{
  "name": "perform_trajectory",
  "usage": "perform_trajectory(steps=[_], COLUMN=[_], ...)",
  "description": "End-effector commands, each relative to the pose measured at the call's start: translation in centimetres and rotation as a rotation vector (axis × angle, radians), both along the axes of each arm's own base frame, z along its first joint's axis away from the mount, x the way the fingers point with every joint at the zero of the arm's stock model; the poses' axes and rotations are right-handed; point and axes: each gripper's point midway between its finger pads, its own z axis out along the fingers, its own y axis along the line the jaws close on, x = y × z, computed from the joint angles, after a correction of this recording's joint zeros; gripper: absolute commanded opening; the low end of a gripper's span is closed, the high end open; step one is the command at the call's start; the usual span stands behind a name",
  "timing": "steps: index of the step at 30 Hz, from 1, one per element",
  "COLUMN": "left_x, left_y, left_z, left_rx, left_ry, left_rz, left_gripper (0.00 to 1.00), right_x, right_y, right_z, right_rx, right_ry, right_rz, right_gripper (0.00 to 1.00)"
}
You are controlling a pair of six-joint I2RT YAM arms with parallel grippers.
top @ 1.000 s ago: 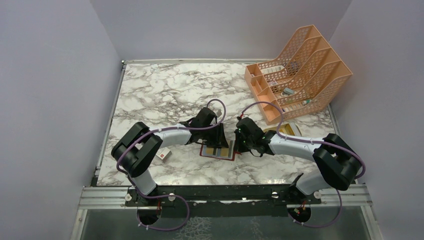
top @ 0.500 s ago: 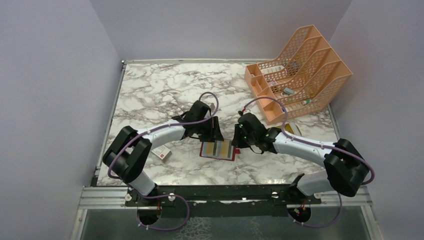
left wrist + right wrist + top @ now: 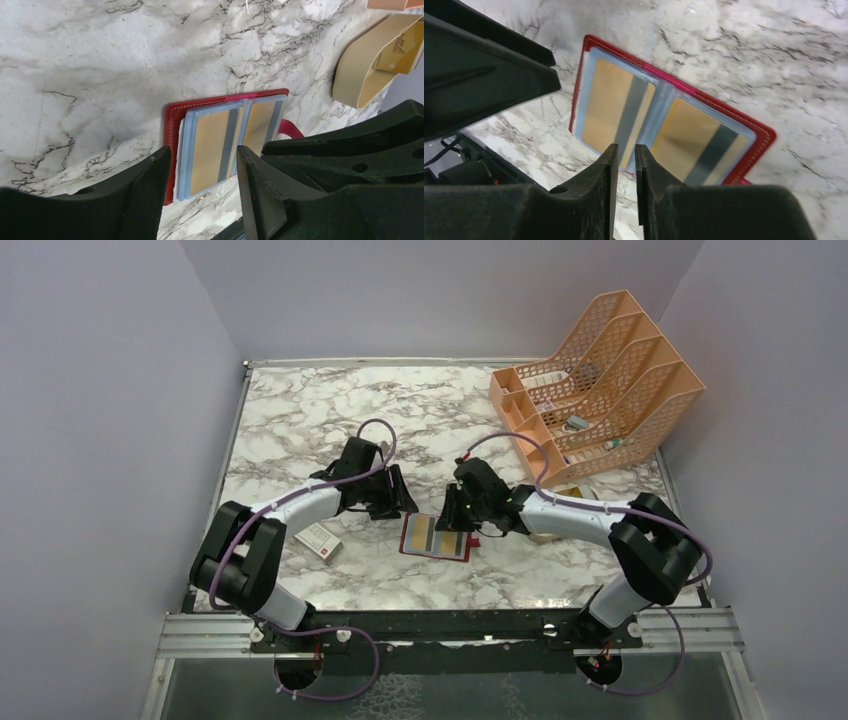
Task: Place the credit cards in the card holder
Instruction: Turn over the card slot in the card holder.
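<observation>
The card holder (image 3: pixel 405 539) lies open and flat on the marble, a dark red wallet. It also shows in the left wrist view (image 3: pixel 171 131) and the right wrist view (image 3: pixel 765 136). Two gold-yellow credit cards with dark stripes and blue edges sit in its two halves (image 3: pixel 616 107) (image 3: pixel 696 142); they show in the left wrist view too (image 3: pixel 210 145) (image 3: pixel 260 122). My left gripper (image 3: pixel 399 505) (image 3: pixel 202 152) is open and empty, just left of the wallet. My right gripper (image 3: pixel 455 520) (image 3: pixel 626 147) is slightly open and empty, above the wallet's right half.
An orange mesh file rack (image 3: pixel 600 380) stands at the back right. A beige oval tray (image 3: pixel 357 70) with a yellow item inside sits right of the wallet, mostly hidden by my right arm in the top view. A small white box with a red mark (image 3: pixel 318 540) lies at the left.
My left gripper has drawn back to the left, off the wallet. My right gripper has moved left, over the wallet's right half. The wallet and cards stay put.
</observation>
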Motion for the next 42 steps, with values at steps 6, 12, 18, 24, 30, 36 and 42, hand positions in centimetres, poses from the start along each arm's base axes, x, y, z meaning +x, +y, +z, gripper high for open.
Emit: perform_trajectory(steps=[6, 12, 18, 24, 30, 36, 42], left_x=[-0.7, -1.0, -1.3, -1.5, -1.6, -1.9, -2.2], left_y=[-0.3, -0.3, -1.0, -1.2, -1.6, -2.3, -2.4], left_z=[0.7, 0.5, 1.0, 0.7, 0.3, 0.3, -0.5], left_rx=[-0.081, -0.083, -0.140, -0.159, -0.191, -0.247, -0.248], left_ry=[-0.007, -0.007, -0.012, -0.004, 0.009, 0.026, 0.046], left_rz=[-0.056, -0.072, -0.088, -0.093, -0.095, -0.112, -0.114], left_gripper=[0.54, 0.54, 0.55, 0.56, 0.57, 0.58, 0.58], right_x=[0.3, -0.1, -0.2, -0.5, -0.8, -0.8, -0.9], right_y=[2.4, 1.4, -0.4, -1.0, -1.0, -0.9, -1.0], right_z=[-0.9, -3.2, -5.1, -6.1, -6.4, -6.3, -6.3], right_rx=[-0.021, -0.098, -0.208, -0.232, -0.216, -0.211, -0.210], right_ry=[0.044, 0.076, 0.077, 0.083, 0.090, 0.087, 0.084], right_rz=[0.024, 0.013, -0.016, -0.024, -0.019, -0.014, -0.014], right_gripper=[0.17, 0.11, 0.02, 0.01, 0.01, 0.01, 0.01])
